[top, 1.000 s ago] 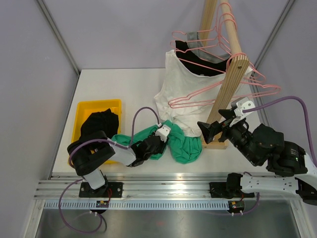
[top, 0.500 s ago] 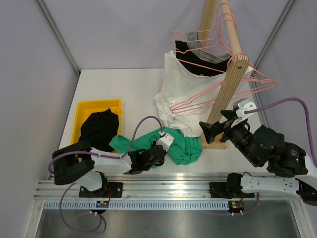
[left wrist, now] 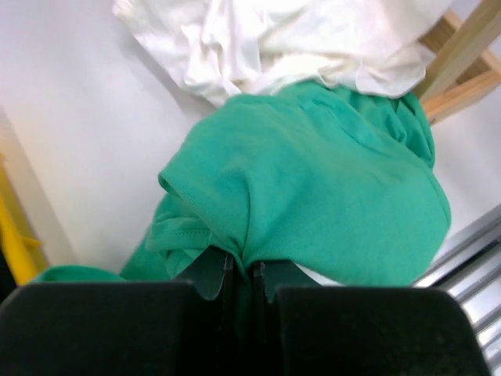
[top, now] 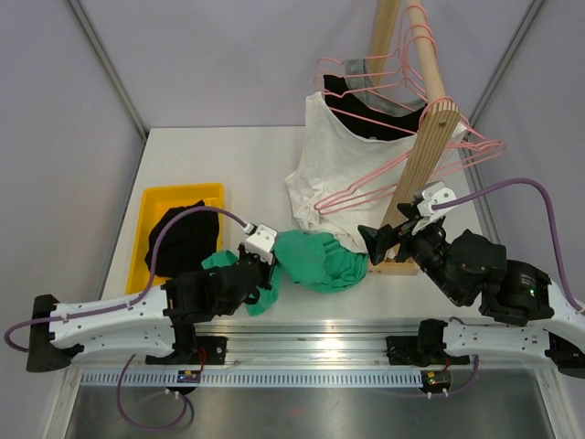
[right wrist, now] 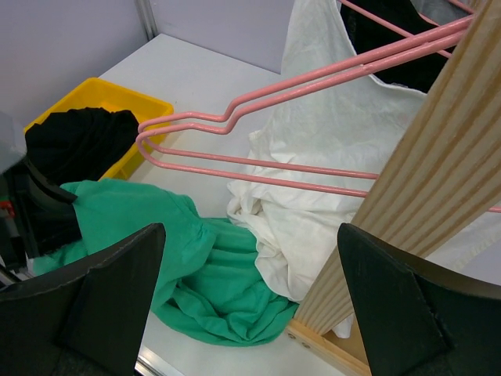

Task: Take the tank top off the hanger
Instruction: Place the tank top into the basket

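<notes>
Left jaws are clamping green garment [left wrist: 313, 180] (lying on worktop [top: 210, 155]); right jaws are gaping wide, pink hanger [right wrist: 352, 67] just ahead.

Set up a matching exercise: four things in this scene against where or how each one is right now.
Things:
1. green garment
2. black cloth
3. white tank top
4. right gripper

Places or states:
A. hanging at the wooden rack
B. open, holding nothing
C. in the yellow bin
D. pinched by the left gripper

Pairs: 1-D, 2-C, 3-A, 4-B
</notes>
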Controlling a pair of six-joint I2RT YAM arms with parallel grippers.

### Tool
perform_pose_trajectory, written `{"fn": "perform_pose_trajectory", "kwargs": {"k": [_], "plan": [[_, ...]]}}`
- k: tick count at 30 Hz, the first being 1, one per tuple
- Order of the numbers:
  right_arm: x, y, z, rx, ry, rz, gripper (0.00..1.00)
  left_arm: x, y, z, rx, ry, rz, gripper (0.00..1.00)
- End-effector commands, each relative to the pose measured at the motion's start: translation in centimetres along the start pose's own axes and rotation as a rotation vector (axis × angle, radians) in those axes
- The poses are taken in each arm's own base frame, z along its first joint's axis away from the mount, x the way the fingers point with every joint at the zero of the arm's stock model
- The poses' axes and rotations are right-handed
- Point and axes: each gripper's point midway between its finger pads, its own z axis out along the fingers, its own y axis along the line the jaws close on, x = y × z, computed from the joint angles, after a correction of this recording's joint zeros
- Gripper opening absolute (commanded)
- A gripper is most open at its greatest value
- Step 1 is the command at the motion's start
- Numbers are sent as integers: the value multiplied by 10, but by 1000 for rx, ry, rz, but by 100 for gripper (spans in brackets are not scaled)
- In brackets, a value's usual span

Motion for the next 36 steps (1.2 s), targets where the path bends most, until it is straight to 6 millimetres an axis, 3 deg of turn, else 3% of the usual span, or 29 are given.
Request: {"fn": "perform_pose_trajectory", "kwargs": {"k": [1,6,7,10,11,15,16,17,18,20,21,22,26,27,33,36], "plan": [[-8,8,8,0,-27,7,99,-54,19,-17,-27,-70,14,0],[-9,13,13,-4,-27,-2,100,-107,55,-21,-85,-138,22,0],[-9,13,13,-3,-27,-5,99,-131,64,-28,-110,-185,6,0],[-9,12,14,5,-25,-10,99,-167,85,-38,-179,-249,13,0],[-10,12,14,5,-29,-8,100,-188,89,-45,-188,-289,-3,0],[-10,13,14,5,-35,-5,99,-229,102,-51,-170,-359,-30,0],[-11,13,15,3,-37,-3,100,-237,116,-51,-201,-368,-46,0],[-10,14,16,5,-35,-5,99,-247,113,-52,-155,-378,-51,0],[-9,14,16,6,-34,-6,99,-249,131,-46,-194,-370,-90,0],[-8,13,17,9,-32,-8,99,-255,136,-44,-151,-378,-121,0],[-8,13,17,13,-31,-9,99,-255,153,-47,-187,-388,-163,0],[-8,13,17,11,-32,-8,99,-257,159,-49,-190,-396,-179,0],[-9,11,17,13,-36,-37,99,-267,182,-75,-248,-446,-210,0],[-9,11,18,13,-34,-39,100,-278,188,-89,-273,-479,-206,0],[-5,16,25,-2,-31,-42,99,-311,190,-135,-328,-535,-173,0],[1,17,33,-3,-13,-46,99,-310,194,-148,-372,-533,-164,0]]}}
